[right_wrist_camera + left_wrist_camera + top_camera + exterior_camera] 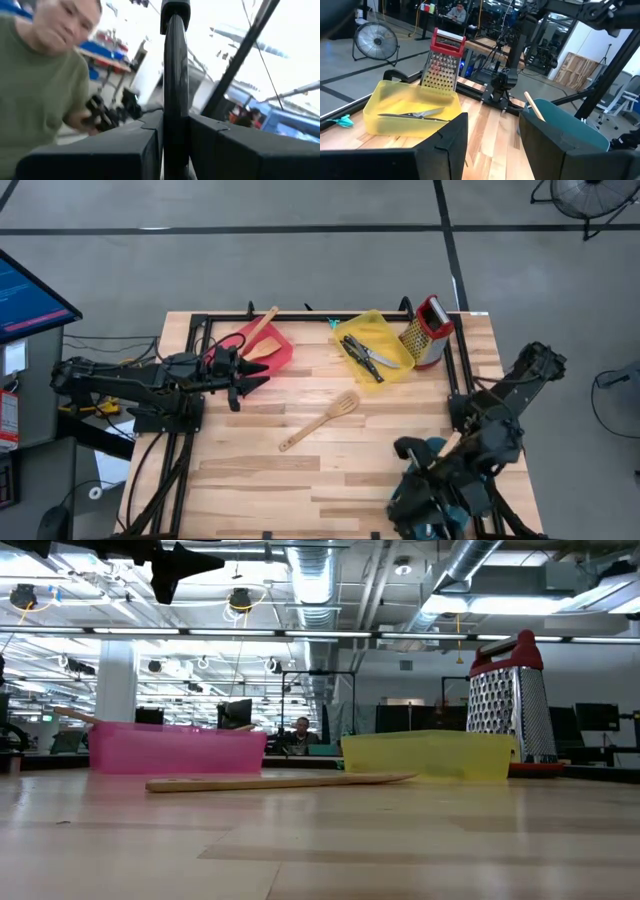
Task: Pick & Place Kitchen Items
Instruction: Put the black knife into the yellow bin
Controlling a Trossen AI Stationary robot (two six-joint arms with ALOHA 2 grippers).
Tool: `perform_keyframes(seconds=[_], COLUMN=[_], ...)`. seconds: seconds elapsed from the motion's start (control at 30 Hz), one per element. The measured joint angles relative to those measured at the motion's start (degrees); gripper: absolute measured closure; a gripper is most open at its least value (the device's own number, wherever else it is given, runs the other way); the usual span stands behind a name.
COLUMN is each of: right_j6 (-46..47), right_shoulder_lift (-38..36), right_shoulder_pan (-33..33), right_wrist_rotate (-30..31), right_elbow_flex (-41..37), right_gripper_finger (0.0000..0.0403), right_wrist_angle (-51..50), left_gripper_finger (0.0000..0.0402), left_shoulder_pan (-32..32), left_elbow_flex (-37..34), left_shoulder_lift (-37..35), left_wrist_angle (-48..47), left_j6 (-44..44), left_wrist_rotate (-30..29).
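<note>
A pale wooden slotted turner [322,420] lies flat on the table's middle. A red tray [275,352] at the far left holds a wooden spatula [258,335]. The yellow tray [385,107] holds black-handled scissors [368,358]. A teal tray [570,127] at the near right has a wooden handle [534,106] sticking out. My left gripper [492,150] hangs open and empty, level, above the red tray's near edge. My right arm [470,460] is raised over the near right corner, its gripper [175,145] shut on a thin black utensil whose kind I cannot tell. My right gripper pinches the thin black utensil [175,100] between its two fingers. The fingers lie across it, and its long free end [175,12] stands out beyond them. It is lifted clear of the table. Which part of it the fingers are on does not show.
A steel box grater with a red top [428,330] stands at the far right beside the yellow tray. A black frame [200,320] runs along the table's edges. A person in a green shirt [35,90] is close in front of my right gripper.
</note>
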Motion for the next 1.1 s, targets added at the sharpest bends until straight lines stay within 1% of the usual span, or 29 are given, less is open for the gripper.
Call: perform_keyframes(seconds=[0.1, 0.33, 0.37, 0.4, 0.43, 0.47, 0.57, 0.67, 0.77, 0.9, 0.93, 1.1], right_j6=[-0.1, 0.2, 0.2, 0.3, 0.7, 1.6, 5.8, 9.6, 10.1, 8.5, 7.9, 6.0], right_shoulder_lift=[0.2, 0.2, 0.2, 0.2, 0.2, 0.2, 0.3, 1.0, 2.0, 3.6, 4.0, 5.4], right_shoulder_pan=[1.7, 2.9, 2.9, 3.0, 3.0, 3.1, 2.5, -0.3, -2.2, -5.5, -6.7, -13.1], right_wrist_rotate=[-0.1, -0.1, 0.5, 2.3, 5.9, 11.2, 30.0, 44.9, 58.6, 77.3, 79.4, 79.8], right_elbow_flex=[0.0, 0.0, 0.0, 0.0, 0.1, 0.1, 0.0, 0.1, 0.0, 0.0, 0.0, 0.0], right_gripper_finger=[0.0345, 0.0345, 0.0345, 0.0345, 0.0344, 0.0344, 0.0344, 0.0344, 0.0344, 0.0343, 0.0343, 0.0343], right_wrist_angle=[1.1, 1.2, 1.0, 0.2, -1.4, -3.7, -10.3, -13.5, -17.1, -20.1, -20.9, -24.0], left_gripper_finger=[0.0244, 0.0243, 0.0243, 0.0243, 0.0244, 0.0243, 0.0243, 0.0243, 0.0243, 0.0243, 0.0243, 0.0243], left_shoulder_pan=[0.0, 0.0, 0.0, 0.0, 0.0, 0.0, 0.0, 0.0, 0.0, 0.0, 0.0, 0.0], left_elbow_flex=[0.0, 0.0, 0.0, 0.0, 0.0, 0.0, 0.0, 0.0, 0.0, 0.0, 0.0, 0.0], left_shoulder_lift=[0.0, 0.0, 0.0, 0.0, 0.0, 0.0, 0.0, 0.0, 0.0, 0.0, 0.0, 0.0], left_wrist_angle=[0.2, 0.2, 0.2, 0.2, 0.2, 0.2, 0.2, 0.1, 0.1, 0.1, 0.1, 0.1], left_j6=[0.0, 0.0, 0.0, 0.1, 0.3, 0.8, 1.1, 1.1, 1.1, 1.1, 1.1, 1.1], left_wrist_rotate=[0.0, 0.0, 0.0, 0.0, 0.0, 0.0, 0.0, 0.0, 0.0, 0.0, 0.0, 0.0])
